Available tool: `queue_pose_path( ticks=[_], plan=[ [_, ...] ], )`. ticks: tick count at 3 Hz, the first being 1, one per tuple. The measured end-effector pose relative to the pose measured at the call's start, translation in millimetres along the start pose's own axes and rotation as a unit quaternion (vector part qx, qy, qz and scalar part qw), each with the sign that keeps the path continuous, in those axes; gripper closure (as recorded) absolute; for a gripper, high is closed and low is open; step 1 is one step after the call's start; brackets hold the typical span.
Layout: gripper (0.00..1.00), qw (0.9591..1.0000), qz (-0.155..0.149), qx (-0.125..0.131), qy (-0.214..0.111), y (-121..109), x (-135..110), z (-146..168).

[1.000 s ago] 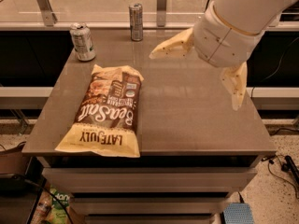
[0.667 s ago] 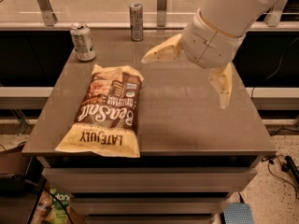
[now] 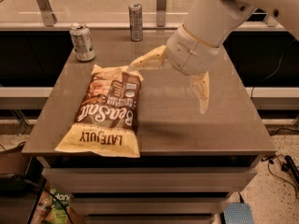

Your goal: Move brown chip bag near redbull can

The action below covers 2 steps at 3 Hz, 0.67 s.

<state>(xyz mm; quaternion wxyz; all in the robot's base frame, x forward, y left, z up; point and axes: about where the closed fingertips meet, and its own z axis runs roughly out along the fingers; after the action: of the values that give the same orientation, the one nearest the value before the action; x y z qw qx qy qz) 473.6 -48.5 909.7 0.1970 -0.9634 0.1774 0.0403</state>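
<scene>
The brown chip bag (image 3: 106, 112) lies flat on the left half of the grey table (image 3: 187, 125), its pale yellow "LATE JULY" end at the front edge. The redbull can (image 3: 135, 22) stands upright at the table's back edge, centre. My gripper (image 3: 168, 85) hangs above the table's middle, just right of the bag's far end, open and empty. One cream finger (image 3: 148, 60) points left over the bag's top right corner, the other finger (image 3: 202, 91) points down to the right.
A shorter silver can with a pale green label (image 3: 82, 41) stands at the table's back left corner. A glass rail with metal posts (image 3: 161, 3) runs behind the table. Drawers sit below the tabletop. Cables lie on the floor at right.
My gripper has moved left and down toward the bag's far end, staying open. The bag and both cans have not moved.
</scene>
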Motion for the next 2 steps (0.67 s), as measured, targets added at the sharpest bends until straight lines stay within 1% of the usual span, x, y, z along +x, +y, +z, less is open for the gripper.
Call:
queue_pose_path(
  ticks=[1,2],
  plan=[
    [0.0,0.9989,-0.012,0.022,-0.04,-9.4,-7.6,18.6],
    [0.0,0.9992,-0.01,0.023,-0.031,-12.3,-6.5,17.5]
  ],
)
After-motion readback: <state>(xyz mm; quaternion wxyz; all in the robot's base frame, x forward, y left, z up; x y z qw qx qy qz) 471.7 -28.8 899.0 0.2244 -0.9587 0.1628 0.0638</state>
